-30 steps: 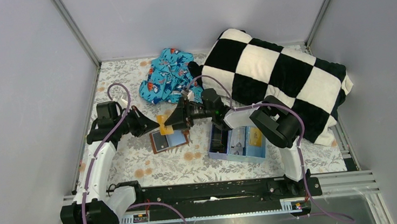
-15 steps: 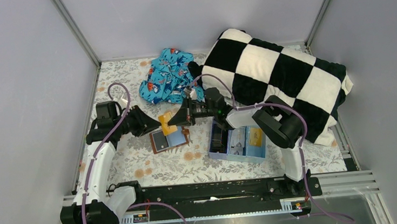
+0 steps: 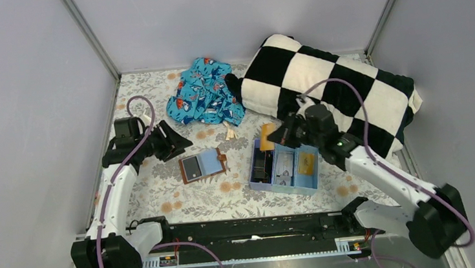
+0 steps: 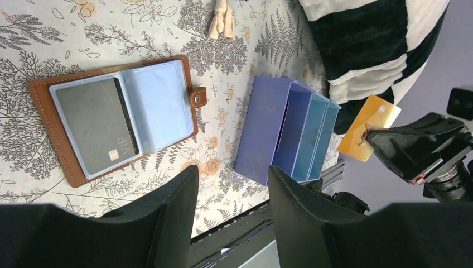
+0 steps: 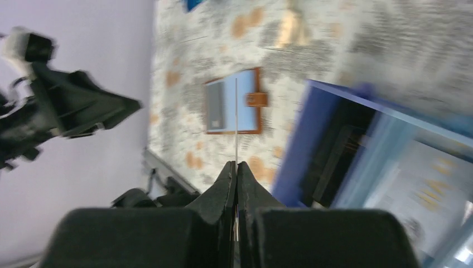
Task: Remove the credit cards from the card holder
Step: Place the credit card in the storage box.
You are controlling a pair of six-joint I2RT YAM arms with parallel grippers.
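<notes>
The brown card holder [image 3: 203, 166] lies open on the floral tabletop, its pale blue lining up. A dark grey credit card [image 4: 92, 123] sits in its left pocket. My right gripper [image 3: 278, 135] is shut on the orange-gold credit card [image 3: 267, 133] and holds it in the air above the blue tray's far left corner. That card [image 5: 236, 120] shows edge-on in the right wrist view and flat [image 4: 368, 127] in the left wrist view. My left gripper [image 3: 176, 143] hovers open and empty just left of the card holder [image 4: 111, 120].
The light blue three-compartment tray [image 3: 262, 185] stands right of the holder with several items in it. A black-and-white checkered pillow [image 3: 341, 86] fills the back right and a blue patterned cloth [image 3: 202, 92] lies at the back. A small beige object [image 3: 230, 131] lies at the front edge of the cloth.
The orange-gold card passed from my left gripper to my right. The right closed on it and swung right toward the tray. The left opened and stayed where it was.
</notes>
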